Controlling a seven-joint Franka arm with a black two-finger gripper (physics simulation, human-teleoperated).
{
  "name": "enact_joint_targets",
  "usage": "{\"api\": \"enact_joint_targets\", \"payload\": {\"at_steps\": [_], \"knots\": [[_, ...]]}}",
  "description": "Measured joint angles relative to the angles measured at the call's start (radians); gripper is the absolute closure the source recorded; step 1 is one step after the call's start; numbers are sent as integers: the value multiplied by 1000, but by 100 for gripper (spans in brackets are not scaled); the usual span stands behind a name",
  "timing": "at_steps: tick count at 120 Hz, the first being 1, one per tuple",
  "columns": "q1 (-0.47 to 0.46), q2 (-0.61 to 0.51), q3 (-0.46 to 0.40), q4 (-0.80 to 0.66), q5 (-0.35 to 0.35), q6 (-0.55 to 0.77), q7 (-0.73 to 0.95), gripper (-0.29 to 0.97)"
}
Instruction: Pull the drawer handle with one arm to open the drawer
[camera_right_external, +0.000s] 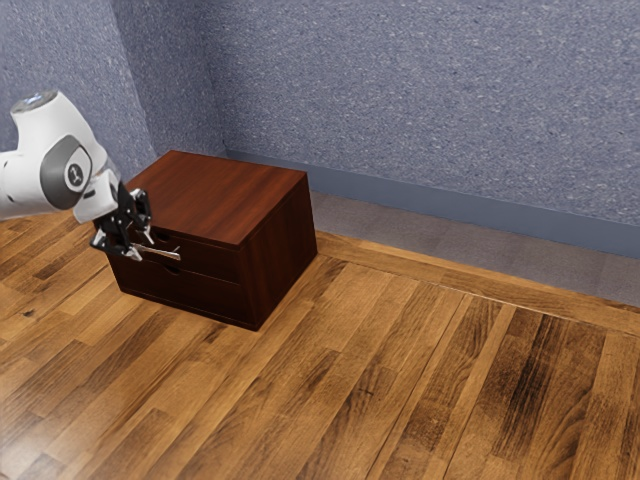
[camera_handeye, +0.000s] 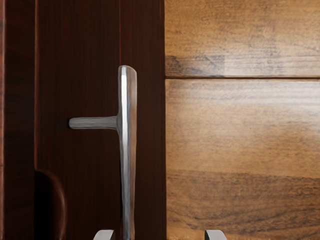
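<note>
since the slim brushed-metal bar handle (camera_handeye: 127, 150) stands off the dark red-brown wooden upper drawer front (camera_handeye: 85, 75) on a post, the black two-finger gripper (camera_right_external: 138, 243) faces it with fingers (camera_handeye: 104, 234) spread, the bar between them, unclamped. the drawer seems flush in its low cabinet (camera_right_external: 225, 195). the bar's near end is cut off; a dark rounded shape (camera_handeye: 50, 210) alongside is unreadable.

No legible text, labels, brands, numbers or signs in either view. Grey joint cap (camera_right_external: 68, 170) on the arm bears a small pale mark, too small to read. Cabinet top (camera_right_external: 215, 195), drawer front (camera_handeye: 85, 75) and metal handle (camera_handeye: 127, 150): plain surfaces, no lettering.
</note>
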Motion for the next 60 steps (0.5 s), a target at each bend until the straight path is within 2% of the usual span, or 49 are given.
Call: {"api": "enact_joint_targets", "payload": {"at_steps": [60], "knots": [[-31, 22, -2, 3, -13, 12, 23, 52]]}}
